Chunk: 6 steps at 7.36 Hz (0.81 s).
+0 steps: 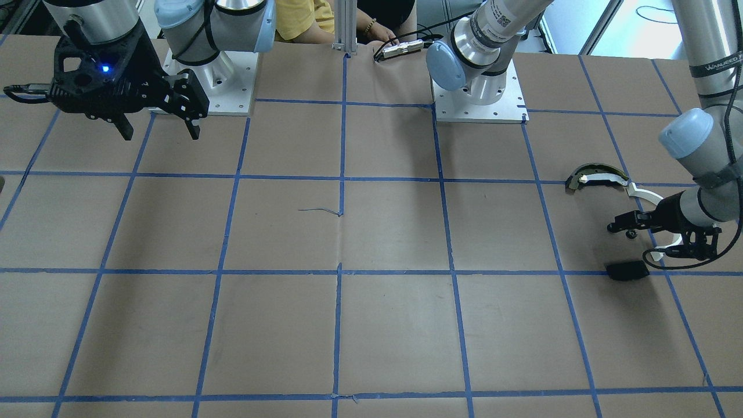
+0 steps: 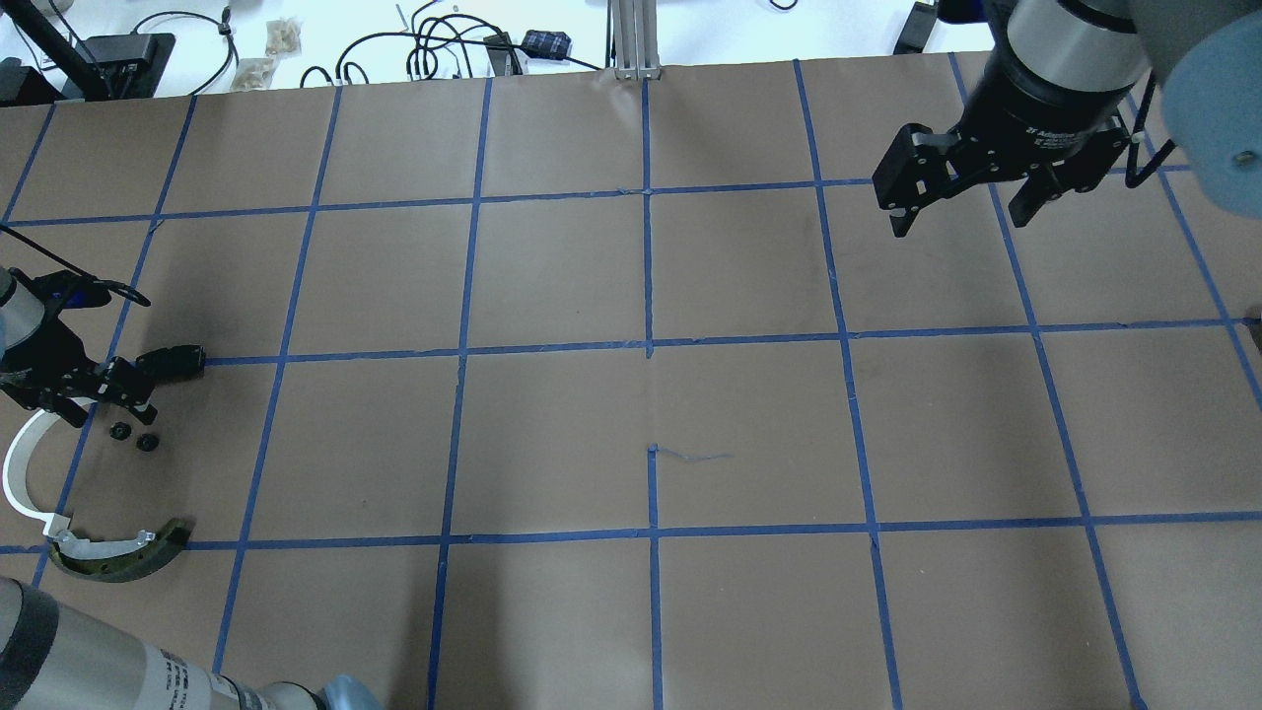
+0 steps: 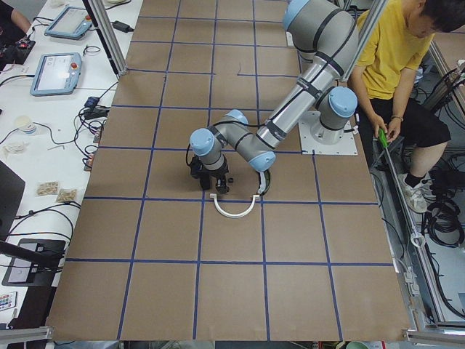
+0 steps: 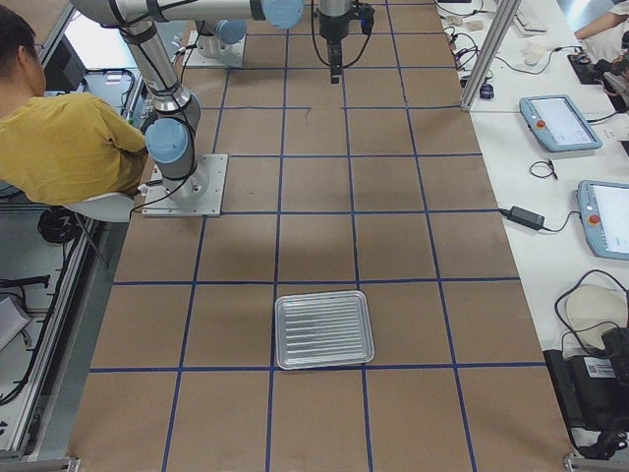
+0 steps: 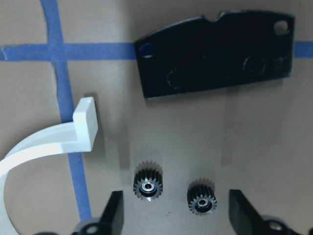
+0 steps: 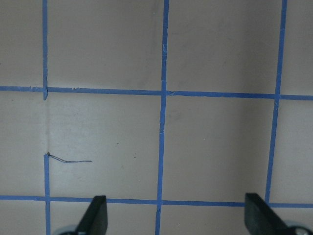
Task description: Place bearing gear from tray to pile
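Note:
Two small black bearing gears (image 5: 147,182) (image 5: 201,198) lie side by side on the paper, also seen in the overhead view (image 2: 120,430). My left gripper (image 5: 178,213) (image 2: 113,394) hovers over them, open, one finger on either side and touching neither. Around them lies the pile: a white arc strip (image 2: 15,473) (image 5: 44,142), an olive-and-black curved piece (image 2: 123,554) (image 1: 592,174) and a flat black plate (image 5: 215,54) (image 1: 627,270). My right gripper (image 2: 956,222) (image 1: 161,133) is open and empty, high over the far side. The silver tray (image 4: 324,329) holds nothing visible.
The table is brown paper with a blue tape grid. The arm bases (image 1: 479,98) (image 1: 212,87) stand at the robot's edge. A person in a yellow shirt (image 3: 399,58) sits behind the robot. Monitors and cables lie on the side bench (image 4: 560,118).

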Available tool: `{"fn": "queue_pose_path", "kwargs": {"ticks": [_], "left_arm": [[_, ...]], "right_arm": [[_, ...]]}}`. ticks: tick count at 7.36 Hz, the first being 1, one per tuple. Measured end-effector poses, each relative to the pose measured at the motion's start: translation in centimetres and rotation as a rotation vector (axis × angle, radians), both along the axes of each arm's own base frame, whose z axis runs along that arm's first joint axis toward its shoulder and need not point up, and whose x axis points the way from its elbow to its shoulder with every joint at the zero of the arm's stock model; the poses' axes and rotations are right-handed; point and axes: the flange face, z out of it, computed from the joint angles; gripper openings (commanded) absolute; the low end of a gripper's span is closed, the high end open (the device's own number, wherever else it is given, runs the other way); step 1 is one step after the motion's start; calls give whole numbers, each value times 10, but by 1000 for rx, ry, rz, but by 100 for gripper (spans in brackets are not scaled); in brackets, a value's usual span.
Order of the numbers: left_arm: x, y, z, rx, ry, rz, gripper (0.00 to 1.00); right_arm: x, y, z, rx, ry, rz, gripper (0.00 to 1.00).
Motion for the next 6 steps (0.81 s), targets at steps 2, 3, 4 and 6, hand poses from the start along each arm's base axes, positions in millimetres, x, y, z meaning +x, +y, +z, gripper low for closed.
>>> {"fn": "queue_pose_path", "kwargs": {"ticks": [2,3,4,6], "left_arm": [[-19,-18,33,-14,-11,-31,100],[-46,-35,61,-35,-14,-69,100],[-81,-52,96,-73,-14,-103,100],[-162,-63,185,-152,-10,-133,100]], "right_arm": [[0,0,0,-2,-1,0,100],[0,0,0,-3,-1,0,100],[0,0,0,-3,-1,-1,100],[0,0,0,-2,-1,0,100]]}}
